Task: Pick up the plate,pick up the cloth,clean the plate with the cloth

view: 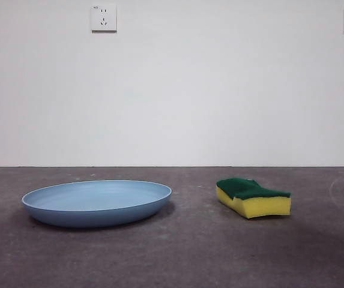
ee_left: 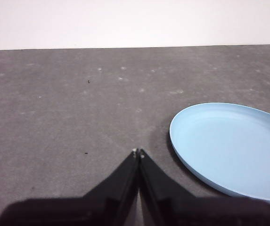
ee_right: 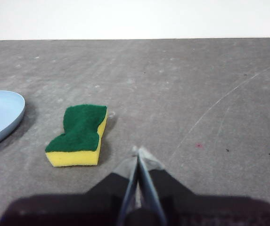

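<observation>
The light blue plate [view: 96,202] lies flat on the dark grey table at the left of the front view. The cloth [view: 253,197], a yellow sponge with its green layer up, lies to its right, apart from it. Neither arm shows in the front view. In the left wrist view my left gripper [ee_left: 138,152] is shut and empty, with the plate [ee_left: 233,148] ahead and to one side. In the right wrist view my right gripper [ee_right: 138,150] is shut and empty, with the cloth [ee_right: 79,134] a little ahead and to one side, and the plate's edge [ee_right: 0,115] beyond.
The dark grey table [view: 190,252] runs back to a white wall [view: 178,90] with two wall sockets [view: 103,17]. Faint scratches mark the table in the right wrist view [ee_right: 219,103].
</observation>
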